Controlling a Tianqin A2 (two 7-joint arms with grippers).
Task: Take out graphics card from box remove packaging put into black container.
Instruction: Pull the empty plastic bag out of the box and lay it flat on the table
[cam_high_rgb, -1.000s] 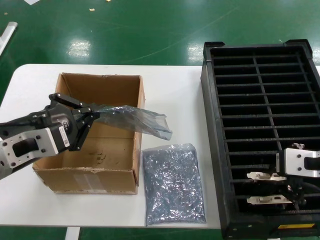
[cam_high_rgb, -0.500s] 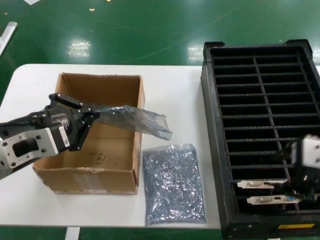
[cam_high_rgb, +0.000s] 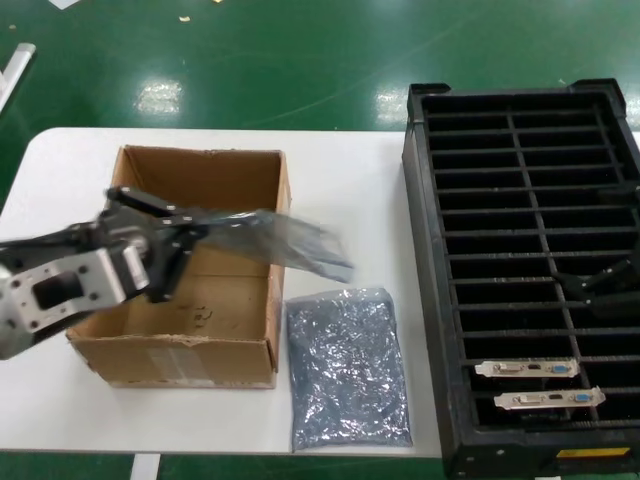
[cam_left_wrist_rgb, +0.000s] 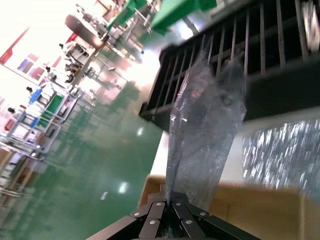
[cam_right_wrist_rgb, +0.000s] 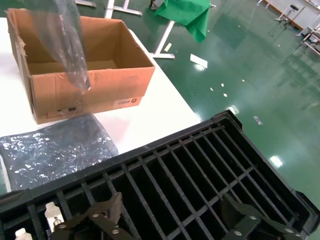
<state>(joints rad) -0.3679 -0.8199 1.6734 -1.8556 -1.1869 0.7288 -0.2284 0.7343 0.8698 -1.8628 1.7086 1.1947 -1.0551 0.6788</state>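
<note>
The left gripper (cam_high_rgb: 172, 243) is pinching the empty anti-static bag (cam_high_rgb: 285, 240) by one end above the cardboard box (cam_high_rgb: 205, 310); the bag is hanging limp and crinkly, light, best held at that edge. The right gripper (cam_right_wrist_rgb: 167, 220) is hovering spread over the black crate (cam_high_rgb: 520, 170); the graphics card (cam_high_rgb: 527, 368) is sitting slotted beside a second card (cam_high_rgb: 548, 399).

1. My left arm's (cam_high_rgb: 50, 290) wrist is a chunky silver-grey block with a dark slotted cutout.
2. The left gripper (cam_high_rgb: 170, 250) is black linkage bars, small silver screws at the pivots.
3. The right gripper (cam_right_wrist_rgb: 170, 220) is the same black bars and screws.
</note>
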